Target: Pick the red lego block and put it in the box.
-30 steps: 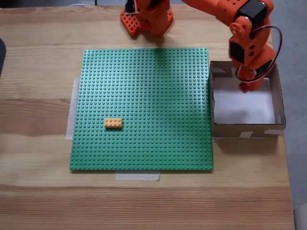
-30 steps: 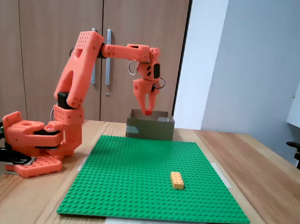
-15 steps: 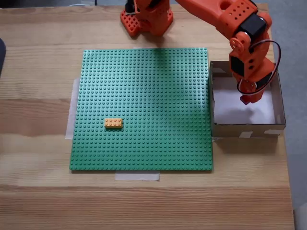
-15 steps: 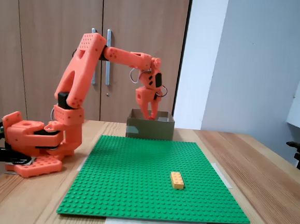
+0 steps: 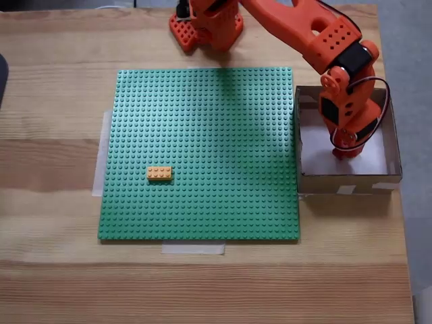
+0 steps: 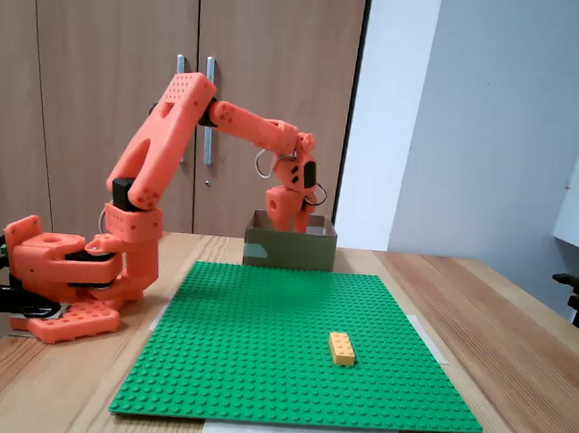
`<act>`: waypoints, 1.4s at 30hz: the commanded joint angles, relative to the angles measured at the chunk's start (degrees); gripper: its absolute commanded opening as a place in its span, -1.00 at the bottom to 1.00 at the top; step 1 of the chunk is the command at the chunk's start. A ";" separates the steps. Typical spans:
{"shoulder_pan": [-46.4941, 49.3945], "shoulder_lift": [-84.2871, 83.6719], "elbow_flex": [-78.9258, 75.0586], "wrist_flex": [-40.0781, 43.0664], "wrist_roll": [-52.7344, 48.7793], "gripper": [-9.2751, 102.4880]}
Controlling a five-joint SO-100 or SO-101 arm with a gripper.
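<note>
The brown cardboard box (image 5: 347, 182) with a white bottom stands at the right edge of the green baseplate (image 5: 216, 121). My orange gripper (image 5: 344, 150) points down into the box, low over its white floor near the front wall. A small dark red piece, the red lego block (image 5: 343, 154), shows at the fingertips, pinched between them. In the side-on fixed view the fingers dip behind the rim of the box (image 6: 289, 249), whose wall hides the fingertips and the block.
A yellow-orange brick (image 5: 159, 173) sits on the baseplate at left of centre; from the side the same brick (image 6: 341, 348) lies near the front. The arm's base (image 5: 206, 23) stands beyond the plate's far edge. Tape strips hold the plate to the wooden table (image 5: 54, 270).
The arm has stretched forward and lowered the gripper from above the box's rim down into the box, carrying the red block with it.
</note>
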 commanded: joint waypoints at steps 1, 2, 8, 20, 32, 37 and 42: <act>0.09 0.09 -0.26 -0.79 -0.35 -0.78; -0.09 0.09 -0.26 -0.97 -0.26 -0.78; -0.79 1.76 0.35 -0.26 3.34 -0.46; -2.81 8.00 2.11 -0.26 9.32 -0.50; 0.70 34.37 21.53 -13.89 8.26 -0.72; 5.98 49.04 32.61 -19.78 8.09 -0.85; 11.69 61.26 39.46 -20.65 6.33 -0.85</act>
